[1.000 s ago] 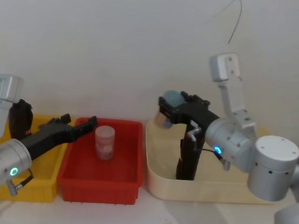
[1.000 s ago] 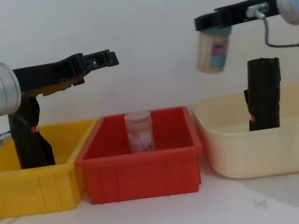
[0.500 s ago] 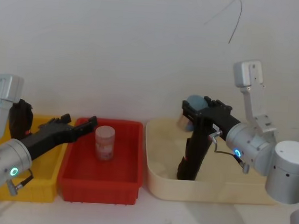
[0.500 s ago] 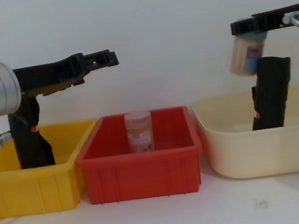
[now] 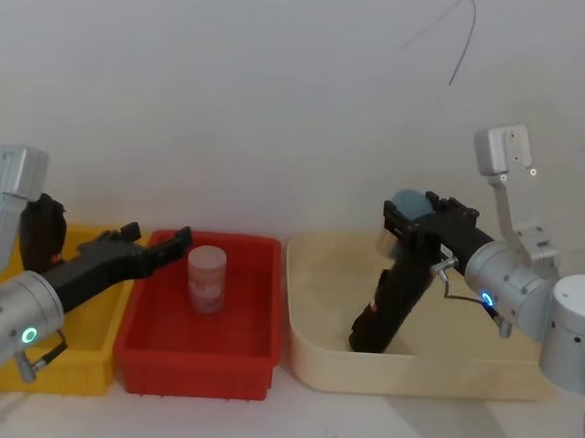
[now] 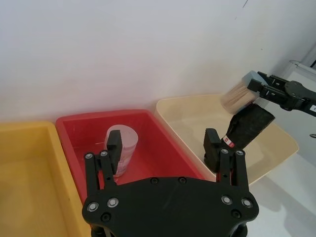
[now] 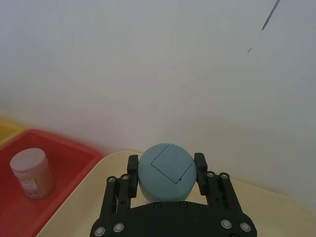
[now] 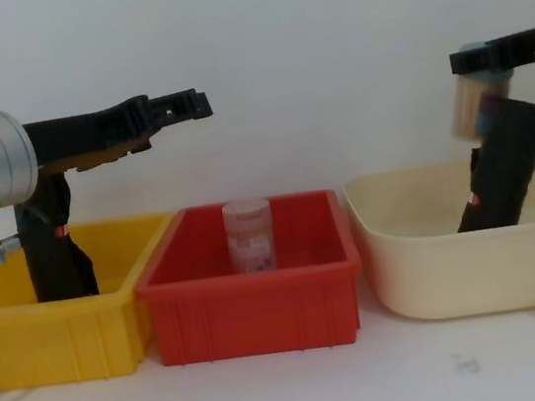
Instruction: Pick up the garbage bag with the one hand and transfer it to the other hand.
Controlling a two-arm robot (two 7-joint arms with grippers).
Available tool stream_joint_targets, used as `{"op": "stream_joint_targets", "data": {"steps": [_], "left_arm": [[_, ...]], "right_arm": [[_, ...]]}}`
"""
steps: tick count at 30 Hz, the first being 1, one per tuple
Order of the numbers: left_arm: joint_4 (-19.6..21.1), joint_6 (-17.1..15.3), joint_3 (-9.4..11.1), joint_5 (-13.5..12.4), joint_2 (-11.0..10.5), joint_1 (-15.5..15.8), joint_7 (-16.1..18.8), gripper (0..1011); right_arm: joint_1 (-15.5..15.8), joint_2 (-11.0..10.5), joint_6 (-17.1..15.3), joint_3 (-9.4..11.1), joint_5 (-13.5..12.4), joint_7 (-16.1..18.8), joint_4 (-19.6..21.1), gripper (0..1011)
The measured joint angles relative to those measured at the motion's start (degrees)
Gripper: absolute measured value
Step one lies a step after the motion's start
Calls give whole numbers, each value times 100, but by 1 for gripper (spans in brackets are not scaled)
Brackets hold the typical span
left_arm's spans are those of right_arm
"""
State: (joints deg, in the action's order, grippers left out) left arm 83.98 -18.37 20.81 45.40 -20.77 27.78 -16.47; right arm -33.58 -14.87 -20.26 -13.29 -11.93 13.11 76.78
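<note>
The garbage bag, a smooth black roll, leans with its top tipped to the right inside the beige basin. Just above its top end is my right gripper, shut on a beige jar with a blue lid. In the chest view the jar overlaps the top of the roll. My left gripper hangs open over the left part of the red bin, holding nothing and well apart from the garbage bag.
A pale pink jar stands upright in the red bin. A lumpier black roll stands in the yellow bin at the far left. A white wall rises close behind the three containers.
My right gripper has carried the blue-lidded jar to the right over the basin. The garbage bag has tipped from upright to leaning right. The left arm has stayed put.
</note>
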Motion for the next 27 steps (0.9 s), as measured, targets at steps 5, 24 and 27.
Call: {"op": "stream_joint_targets", "data": {"steps": [5,24,27], "left_arm": [[0,0,0,0,0,0,0,1002],[-12,5,6,0,-1,9,-9,1001],[-79,30,32,5,0,50,-79,1001]], "right_arm": [[-20,-13,55,-3,32,60,-47,664],[220,24,304,-132,-259,659,428,1001],[323,36,318,-168,-339,751,611,1001]]}}
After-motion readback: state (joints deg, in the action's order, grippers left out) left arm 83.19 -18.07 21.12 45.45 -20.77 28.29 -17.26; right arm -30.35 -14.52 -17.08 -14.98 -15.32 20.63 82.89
